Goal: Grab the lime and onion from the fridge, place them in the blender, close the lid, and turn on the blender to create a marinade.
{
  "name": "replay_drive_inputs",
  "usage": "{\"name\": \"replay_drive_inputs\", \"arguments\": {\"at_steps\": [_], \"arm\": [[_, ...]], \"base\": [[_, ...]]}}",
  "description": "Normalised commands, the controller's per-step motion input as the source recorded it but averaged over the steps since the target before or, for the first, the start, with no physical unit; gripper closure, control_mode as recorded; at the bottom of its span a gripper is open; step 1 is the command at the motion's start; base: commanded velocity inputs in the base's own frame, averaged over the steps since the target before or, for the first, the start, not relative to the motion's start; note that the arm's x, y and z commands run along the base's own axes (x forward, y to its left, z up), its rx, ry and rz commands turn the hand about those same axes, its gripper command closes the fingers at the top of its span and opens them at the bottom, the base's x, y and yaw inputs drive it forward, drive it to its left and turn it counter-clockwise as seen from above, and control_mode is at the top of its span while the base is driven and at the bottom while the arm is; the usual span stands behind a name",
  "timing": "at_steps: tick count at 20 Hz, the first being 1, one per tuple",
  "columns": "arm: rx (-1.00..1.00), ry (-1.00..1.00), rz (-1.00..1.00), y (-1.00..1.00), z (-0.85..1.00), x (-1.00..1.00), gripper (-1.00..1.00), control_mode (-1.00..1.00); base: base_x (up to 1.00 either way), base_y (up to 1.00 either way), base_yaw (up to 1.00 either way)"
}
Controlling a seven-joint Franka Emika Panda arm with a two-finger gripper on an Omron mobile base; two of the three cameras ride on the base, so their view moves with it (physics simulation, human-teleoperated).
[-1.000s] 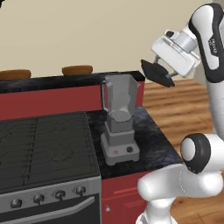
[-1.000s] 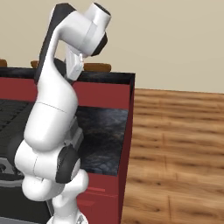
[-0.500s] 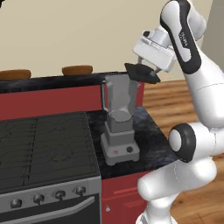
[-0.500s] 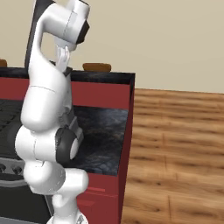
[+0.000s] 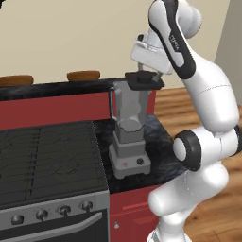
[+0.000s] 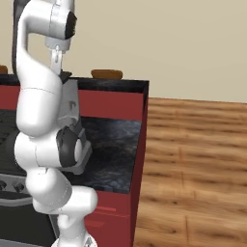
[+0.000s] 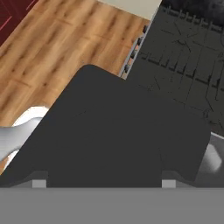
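Since the earlier frames the jaws [image 5: 144,75], spread wide on the lid [image 5: 144,81], have been swinging in leftward and are now holding it flat just over the jar mouth. The blender [image 5: 129,127] is standing on the dark bench [image 5: 160,142] beside the stove [image 5: 47,156], so the lid is evidently being lined up for seating.

Dark marbled counter [image 5: 163,146] with the blender [image 5: 128,137] on it, beside the stove [image 5: 47,156].
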Motion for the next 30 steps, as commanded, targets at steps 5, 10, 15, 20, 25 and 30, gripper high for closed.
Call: {"name": "replay_drive_inputs", "arguments": {"at_steps": [5, 10, 15, 20, 25, 30], "arm": [[-0.13, 0.00, 0.00, 0.10, -0.01, 0.00, 1.00, -1.00], [-0.05, -0.04, 0.03, 0.00, -0.07, 0.00, 1.00, -1.00], [0.00, -0.06, 0.08, 0.00, -0.09, 0.00, 1.00, -1.00], [0.00, -0.08, 0.10, 0.00, -0.09, 0.00, 1.00, -1.00], [0.00, -0.06, 0.10, 0.00, -0.06, 0.00, 1.00, -1.00], [0.00, -0.01, 0.04, 0.05, 0.00, 0.00, 1.00, -1.00]], "base": [[0.00, 0.00, 0.00], [0.00, 0.00, 0.00], [0.00, 0.00, 0.00], [0.00, 0.00, 0.00], [0.00, 0.00, 0.00], [0.00, 0.00, 0.00]]}}
